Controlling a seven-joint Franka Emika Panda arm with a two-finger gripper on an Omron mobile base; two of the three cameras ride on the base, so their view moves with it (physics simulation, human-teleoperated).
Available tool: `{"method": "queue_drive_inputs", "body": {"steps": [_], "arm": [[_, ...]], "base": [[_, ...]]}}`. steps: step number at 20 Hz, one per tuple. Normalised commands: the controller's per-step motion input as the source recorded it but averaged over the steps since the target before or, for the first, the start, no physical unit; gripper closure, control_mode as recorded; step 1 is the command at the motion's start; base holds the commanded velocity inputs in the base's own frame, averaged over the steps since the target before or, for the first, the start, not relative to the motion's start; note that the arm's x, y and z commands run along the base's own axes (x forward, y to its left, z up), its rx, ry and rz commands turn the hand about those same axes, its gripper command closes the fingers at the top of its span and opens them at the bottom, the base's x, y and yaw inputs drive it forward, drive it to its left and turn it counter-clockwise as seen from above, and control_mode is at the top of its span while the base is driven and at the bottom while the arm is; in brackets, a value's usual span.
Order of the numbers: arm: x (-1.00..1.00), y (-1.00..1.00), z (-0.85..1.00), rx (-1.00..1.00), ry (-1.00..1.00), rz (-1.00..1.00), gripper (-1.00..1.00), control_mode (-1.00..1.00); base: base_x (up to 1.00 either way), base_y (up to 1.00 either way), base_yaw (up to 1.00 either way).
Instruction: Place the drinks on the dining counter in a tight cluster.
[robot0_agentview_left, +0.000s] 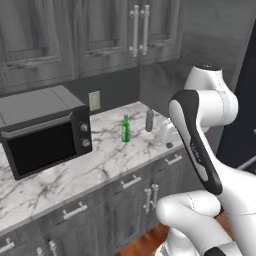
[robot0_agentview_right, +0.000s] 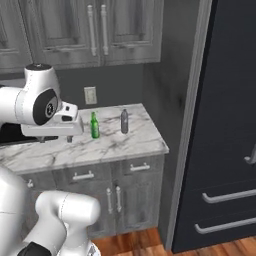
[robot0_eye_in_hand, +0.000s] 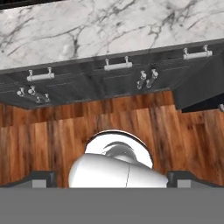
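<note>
Nearest the base, our gripper (robot0_agentview_right: 69, 136) hangs just above the front of the marble tabletop (robot0_agentview_left: 60, 175), well to the right of the microwave (robot0_agentview_left: 45, 130). We cannot tell how wide the jaws stand; nothing appears held or touched. Just beyond it stands the slim green bottle (robot0_agentview_left: 126, 129), and farther toward the corner the small grey bottle (robot0_agentview_left: 149, 120); the two are near each other but apart. We judge the risk to be a sideways reach that tips the tall, narrow green bottle, or the wrist brushing the grey one while closing in.
</note>
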Motion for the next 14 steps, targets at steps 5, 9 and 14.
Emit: {"method": "queue_drive_inputs", "body": {"steps": [5, 9, 14], "arm": [[0.0, 0.0, 0.0, 0.0, 0.0, 0.0, -1.0, 1.0], [0.0, 0.0, 0.0, 0.0, 0.0, 0.0, -1.0, 1.0], [0.0, 0.0, 0.0, 0.0, 0.0, 0.0, -1.0, 1.0]], "base": [[0.56, -0.14, -0.03], [0.6, 0.03, -0.09], [0.8, 0.13, -0.08]]}}
